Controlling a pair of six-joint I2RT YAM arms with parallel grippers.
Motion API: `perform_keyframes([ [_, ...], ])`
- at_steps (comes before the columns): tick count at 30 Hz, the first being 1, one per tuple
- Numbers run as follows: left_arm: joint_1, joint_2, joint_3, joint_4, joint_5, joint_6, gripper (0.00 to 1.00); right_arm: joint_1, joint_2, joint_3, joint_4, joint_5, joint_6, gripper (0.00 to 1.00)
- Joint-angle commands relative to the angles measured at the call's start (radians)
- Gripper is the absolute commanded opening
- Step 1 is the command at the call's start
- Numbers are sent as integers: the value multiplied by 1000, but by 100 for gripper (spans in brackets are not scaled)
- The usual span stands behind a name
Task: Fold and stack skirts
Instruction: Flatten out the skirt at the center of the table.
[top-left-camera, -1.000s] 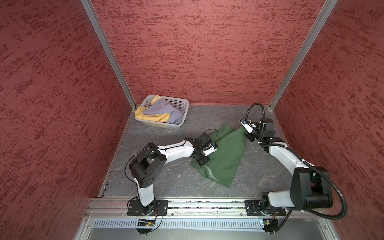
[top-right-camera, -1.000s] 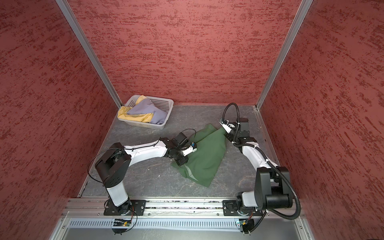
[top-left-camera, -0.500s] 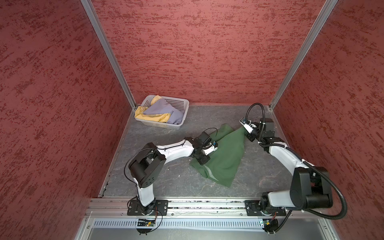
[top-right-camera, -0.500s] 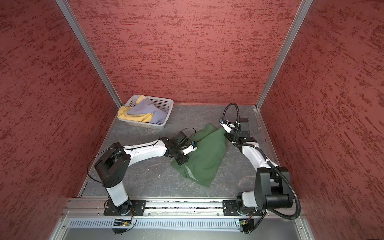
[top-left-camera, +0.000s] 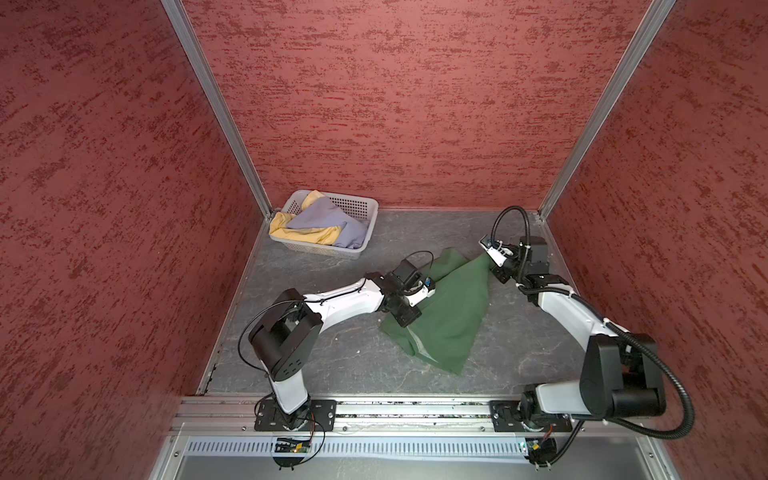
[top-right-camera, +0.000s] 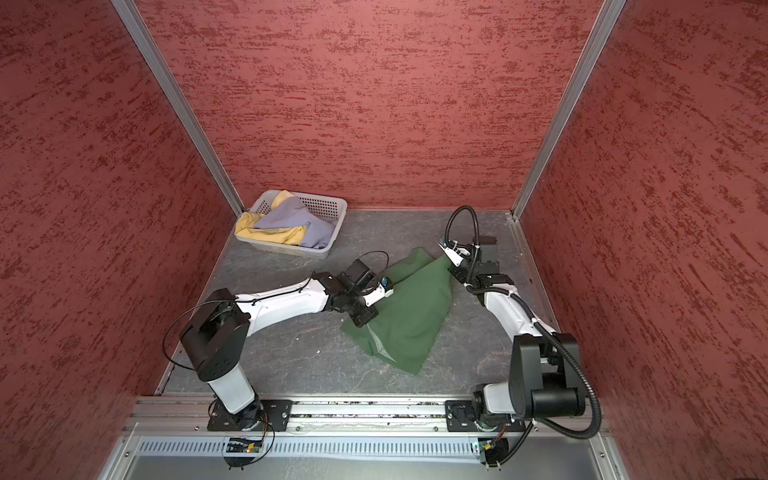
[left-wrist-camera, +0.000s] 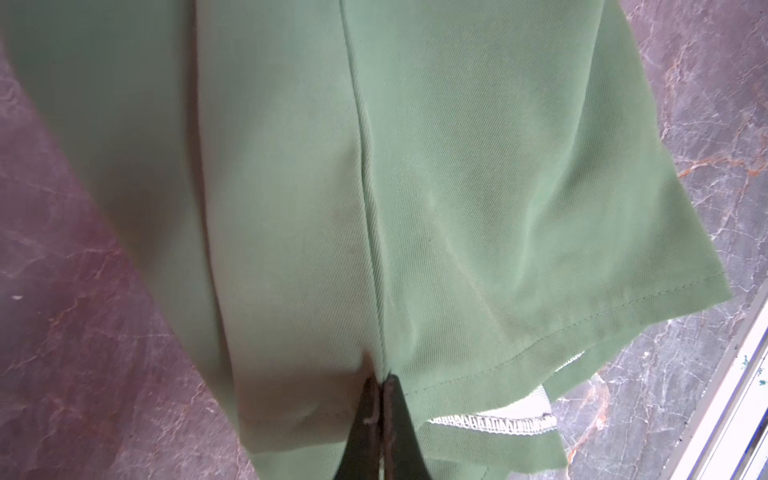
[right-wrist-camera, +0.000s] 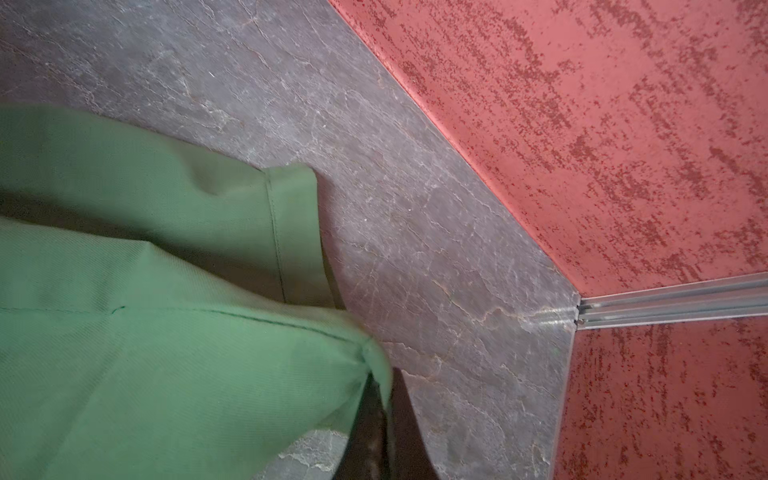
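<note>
The dark green skirt (top-left-camera: 449, 320) (top-right-camera: 409, 316) lies spread on the grey table between both arms. My left gripper (left-wrist-camera: 380, 384) (top-left-camera: 409, 321) is shut on the skirt's hem at a seam, at its left edge. Its white inner stitching (left-wrist-camera: 490, 424) shows beside the fingers. My right gripper (right-wrist-camera: 384, 384) (top-left-camera: 497, 272) is shut on the far right corner of the green skirt (right-wrist-camera: 166, 353), lifted a little off the table. The lavender-grey skirt (top-left-camera: 328, 218) and the yellow skirt (top-left-camera: 286, 226) lie crumpled in the basket.
The white perforated basket (top-left-camera: 320, 250) (top-right-camera: 286, 249) stands in the far left corner. Red walls close in the table on three sides, with the corner post (right-wrist-camera: 665, 307) close to my right gripper. A metal rail (top-left-camera: 395, 409) runs along the front edge.
My left gripper has closed on the green skirt's hem. The right gripper has kept its hold on the corner, and the skirt has barely shifted.
</note>
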Motion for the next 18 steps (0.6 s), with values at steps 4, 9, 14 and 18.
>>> perform_keyframes([
  [4,17,-135,21,43,-118,-13,0,-3,-48,29,60,11,55,0],
  [9,48,-250,48,69,-242,9,0,-3,-82,60,64,66,99,0],
  [14,120,-329,120,84,-327,54,0,-3,-139,92,30,120,154,0],
  [18,174,-341,214,66,-384,112,0,-2,-227,96,-9,138,180,0],
])
